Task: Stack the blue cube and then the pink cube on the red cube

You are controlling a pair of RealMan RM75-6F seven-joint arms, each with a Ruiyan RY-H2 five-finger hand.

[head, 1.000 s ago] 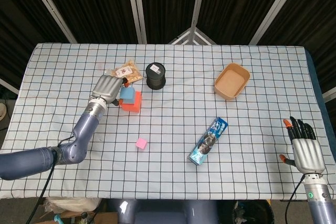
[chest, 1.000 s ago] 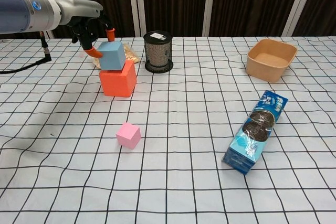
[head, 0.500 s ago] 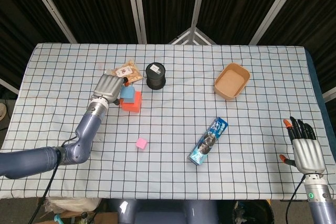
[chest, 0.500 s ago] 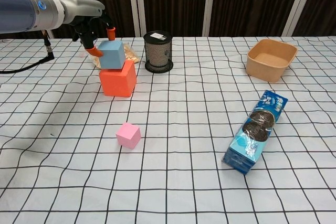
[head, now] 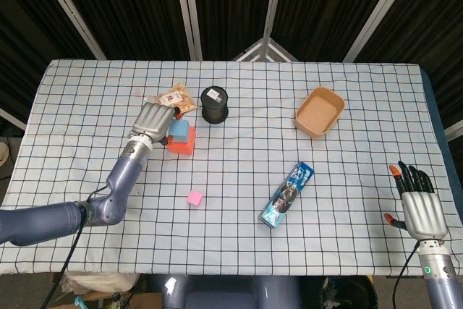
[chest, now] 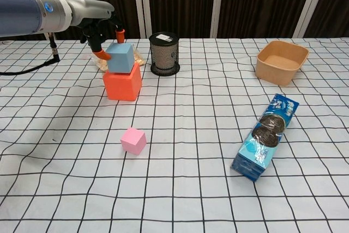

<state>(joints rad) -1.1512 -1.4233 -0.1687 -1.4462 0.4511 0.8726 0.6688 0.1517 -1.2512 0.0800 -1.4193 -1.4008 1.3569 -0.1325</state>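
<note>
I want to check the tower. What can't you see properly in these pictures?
- Head view: the left hand covers part of the blue cube.
- Chest view: blue cube hides the fingertips behind it; full release unclear.
- Chest view: right hand is outside the frame.
- Snack packet: label too small to read.

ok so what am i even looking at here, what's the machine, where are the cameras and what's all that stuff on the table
It is a two-armed robot with human-like hands, steered remotely by a person. One picture looks down from its head, the other looks forward from its chest.

On the checked table lie a red cube with a blue cube on top, a loose pink cube, a black mesh cup, a tan bowl, a blue cookie pack and a snack packet.

The left hand grips the blue cube, which sits slightly tilted. The right hand is open at the table's edge, holding nothing.
</note>
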